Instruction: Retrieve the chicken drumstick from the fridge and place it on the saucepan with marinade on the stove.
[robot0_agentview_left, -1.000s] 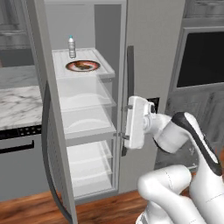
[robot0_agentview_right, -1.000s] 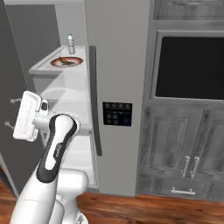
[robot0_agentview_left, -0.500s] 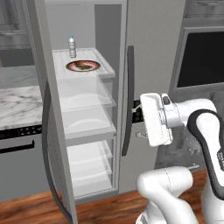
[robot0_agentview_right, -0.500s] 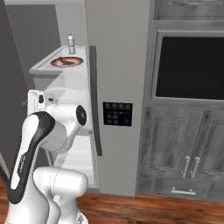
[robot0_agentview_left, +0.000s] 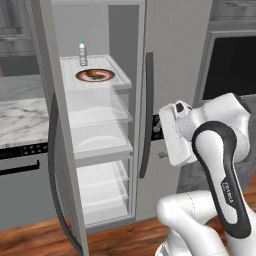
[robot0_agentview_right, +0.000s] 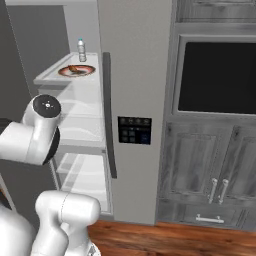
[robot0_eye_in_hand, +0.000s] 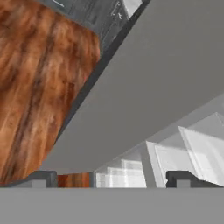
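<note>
The fridge (robot0_agentview_left: 175, 60) stands with its left door (robot0_agentview_left: 55, 150) swung open and its right door shut, a long dark vertical handle (robot0_agentview_left: 145, 115) running down the edge of the shut door; in the right base view the same fridge (robot0_agentview_right: 135, 65) shows a small black dispenser panel (robot0_agentview_right: 134, 130) on its closed door; inside the open compartment the top shelf (robot0_agentview_left: 120, 75) carries a round plate (robot0_agentview_left: 95, 75) with the chicken drumstick (robot0_agentview_left: 93, 74) lying on it, a small orange-brown lump, and a small bottle (robot0_agentview_left: 82, 53) stands upright just behind the plate toward the back wall; the right base view gives the same group, plate (robot0_agentview_right: 76, 70), chicken drumstick (robot0_agentview_right: 75, 69) and bottle (robot0_agentview_right: 81, 49), at the same top shelf; the shelves and clear drawers below look bare and pale; the white arm is folded in front of the fridge, its hand in the air well short of the door handle at mid height, well below the shelf with the meat; the end effector (robot0_eye_in_hand: 109, 178) shows in the hand view as two dark tips spread wide apart with nothing between them, looking past a grey door panel at pale fridge shelves and wooden floor (robot0_eye_in_hand: 39, 78); to the left of the fridge lies a marble worktop (robot0_agentview_left: 20, 120); to its right stands a dark wall oven (robot0_agentview_right: 217, 75) above grey cabinet doors (robot0_agentview_right: 210, 175).
</note>
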